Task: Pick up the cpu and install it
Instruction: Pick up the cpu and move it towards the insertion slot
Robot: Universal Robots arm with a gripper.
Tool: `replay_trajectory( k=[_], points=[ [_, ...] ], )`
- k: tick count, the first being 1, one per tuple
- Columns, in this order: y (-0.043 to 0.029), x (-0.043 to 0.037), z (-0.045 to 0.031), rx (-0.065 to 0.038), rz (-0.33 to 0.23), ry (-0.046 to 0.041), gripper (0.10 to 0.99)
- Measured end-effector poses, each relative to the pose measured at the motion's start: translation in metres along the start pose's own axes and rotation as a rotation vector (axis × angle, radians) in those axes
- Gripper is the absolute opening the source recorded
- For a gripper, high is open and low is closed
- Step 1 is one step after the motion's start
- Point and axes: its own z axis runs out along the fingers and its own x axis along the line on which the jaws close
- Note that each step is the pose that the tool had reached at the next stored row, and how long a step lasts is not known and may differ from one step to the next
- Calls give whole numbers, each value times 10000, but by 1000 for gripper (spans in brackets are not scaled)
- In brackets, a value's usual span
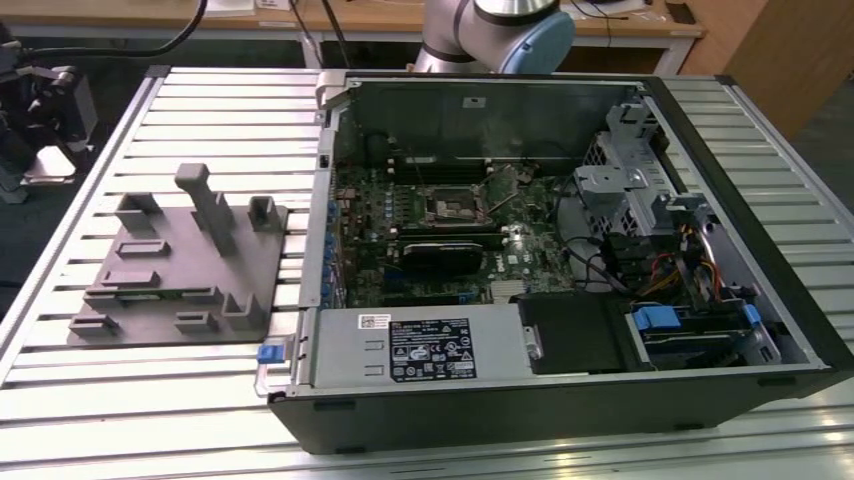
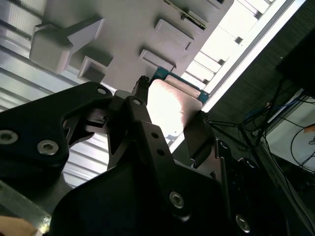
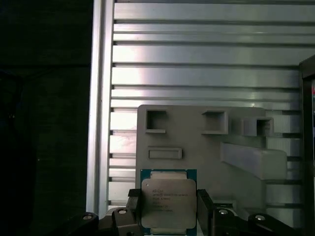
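**CHIP HELD FAST ABOVE THE GREY TRAY**

Holding the cpu (image 3: 168,196) fast in the gripper (image 3: 168,214), with a black finger (image 3: 204,211) pressed against each of two opposite edges, as seen in both wrist views. Showing a pale silver-grey metal top with a narrow green rim around it. Hanging in front of the grey tray (image 3: 197,147) and clear of its surface, with the tray's raised blocks and shallow pockets visible behind. Beneath the tray, a table (image 3: 197,64) of ribbed aluminium slats.

In the exterior view, set at nine o'clock from the open computer case (image 1: 561,405), just beside its wall. Lying on its side on the slats, with the interior facing up. Inside, near the middle of the green motherboard (image 1: 534,250), a square metal-framed socket (image 1: 451,205). At four o'clock from the socket, a tangle of coloured cables and blue plastic clips. At twelve o'clock beyond the case, the silver and pale blue joint of the arm (image 1: 501,30), rising past the edge of the picture.
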Motion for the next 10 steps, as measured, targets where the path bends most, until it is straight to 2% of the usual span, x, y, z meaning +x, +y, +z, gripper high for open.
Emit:
replay_trajectory(
  k=[10],
  points=[
    [11, 2, -167, 0, 0, 0, 541]
  ],
)
